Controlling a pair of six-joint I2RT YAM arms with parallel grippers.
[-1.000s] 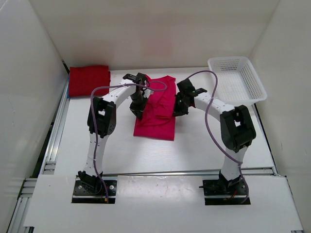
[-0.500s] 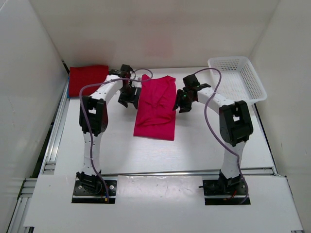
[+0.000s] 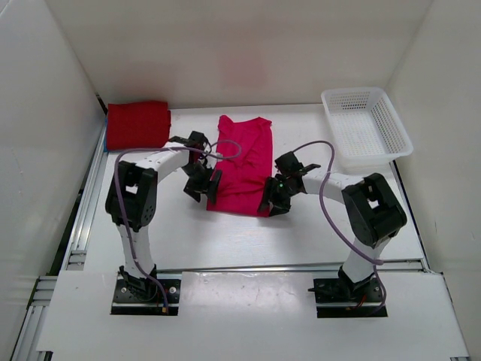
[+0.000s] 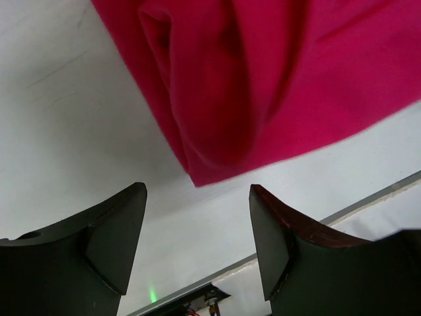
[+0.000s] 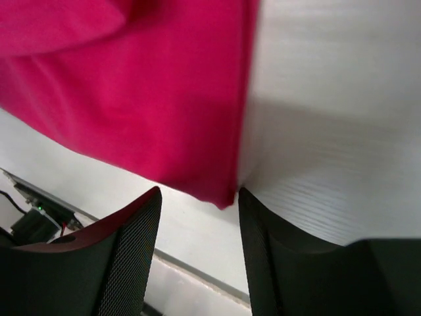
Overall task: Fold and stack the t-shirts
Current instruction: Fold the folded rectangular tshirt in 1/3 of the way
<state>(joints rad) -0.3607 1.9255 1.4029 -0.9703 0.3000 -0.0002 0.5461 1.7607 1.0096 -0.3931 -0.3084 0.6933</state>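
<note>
Jaws apart and empty on left gripper [image 4: 197,220], low over bare table [image 4: 72,125], just short of pink-magenta t-shirt [image 4: 263,79] at its near left corner; same on right gripper [image 5: 197,207], framing the near right corner. Seen from top view only: dark red t-shirt [image 3: 137,125] folded far left, white basket [image 3: 367,125] far right

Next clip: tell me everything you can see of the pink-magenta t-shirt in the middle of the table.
The pink-magenta t-shirt is plain soft cloth, folded lengthwise into a long narrow band, lying flat on the white table with soft creases running along it. Its near left corner lies just ahead of the open left end effector; its near right corner sits between the fingers of the open right end effector. Neither grips it.
</note>
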